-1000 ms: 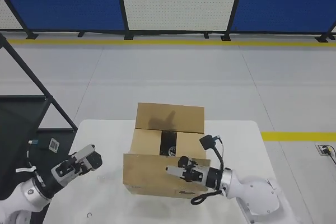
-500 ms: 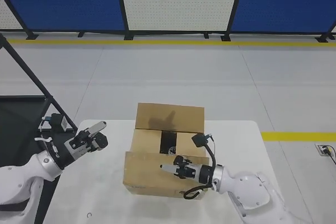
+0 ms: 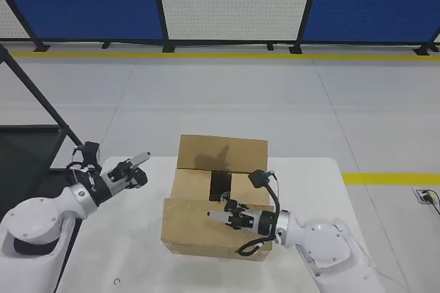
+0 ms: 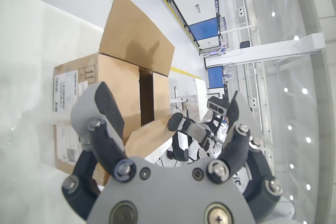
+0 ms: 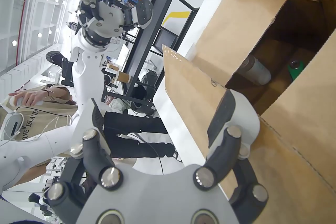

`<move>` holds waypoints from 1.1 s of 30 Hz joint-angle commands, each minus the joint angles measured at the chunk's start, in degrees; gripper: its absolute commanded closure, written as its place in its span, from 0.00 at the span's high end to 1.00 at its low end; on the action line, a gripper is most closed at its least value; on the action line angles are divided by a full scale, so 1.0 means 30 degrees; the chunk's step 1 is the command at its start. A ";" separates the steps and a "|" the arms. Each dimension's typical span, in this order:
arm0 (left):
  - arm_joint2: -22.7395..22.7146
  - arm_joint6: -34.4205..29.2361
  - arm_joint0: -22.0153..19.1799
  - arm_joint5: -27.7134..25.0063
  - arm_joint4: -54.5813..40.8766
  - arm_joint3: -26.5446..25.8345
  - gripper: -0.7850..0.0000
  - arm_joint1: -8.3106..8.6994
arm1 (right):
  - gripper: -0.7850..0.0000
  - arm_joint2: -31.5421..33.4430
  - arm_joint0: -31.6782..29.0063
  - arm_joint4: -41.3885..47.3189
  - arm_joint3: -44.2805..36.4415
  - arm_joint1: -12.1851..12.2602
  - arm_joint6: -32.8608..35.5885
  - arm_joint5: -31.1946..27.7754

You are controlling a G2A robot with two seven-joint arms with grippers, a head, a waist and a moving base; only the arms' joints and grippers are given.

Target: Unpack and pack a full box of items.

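One box (image 3: 214,212) mid surface (image 3: 132,242), far flap upright. Right wrist view looks inside: one grey can (image 5: 256,68), one green item (image 5: 296,68); from the top, a dark slot. Left hand (image 3: 137,169) wide, raised left of box, apart. Right hand (image 3: 218,217) wide, straddling near flap's edge.

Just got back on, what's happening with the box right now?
The cardboard box sits on the table with its flaps partly open, items inside. The right gripper is open at the front flap, not clamped on it. The left gripper hangs open and empty beside the box, clear of it.
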 commanded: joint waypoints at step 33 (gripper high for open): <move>0.8015 0.0598 -0.8430 -0.5680 0.1409 1.2569 1.00 -0.2171 | 1.00 -0.0529 0.0358 0.0073 0.0217 0.0308 -0.0316 0.0618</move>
